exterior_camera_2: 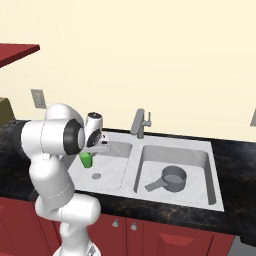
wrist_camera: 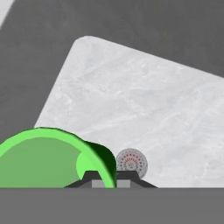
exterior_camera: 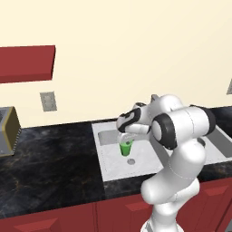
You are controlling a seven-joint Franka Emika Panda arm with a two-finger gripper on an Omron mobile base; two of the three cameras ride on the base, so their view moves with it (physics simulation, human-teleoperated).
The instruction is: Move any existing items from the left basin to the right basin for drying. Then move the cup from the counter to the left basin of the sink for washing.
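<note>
The cup (wrist_camera: 48,159) hangs by its rim in the clenched jaws, above the left basin (wrist_camera: 144,105). Probably light, rigid and slick; a rim pinch suits it.

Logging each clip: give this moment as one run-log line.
gripper: shut on cup | cup: held above left basin | pan: in right basin

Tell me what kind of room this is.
A kitchen, rendered in simulation: a white marbled double sink with a faucet is set in a black stone counter above dark red cabinet fronts.
</note>
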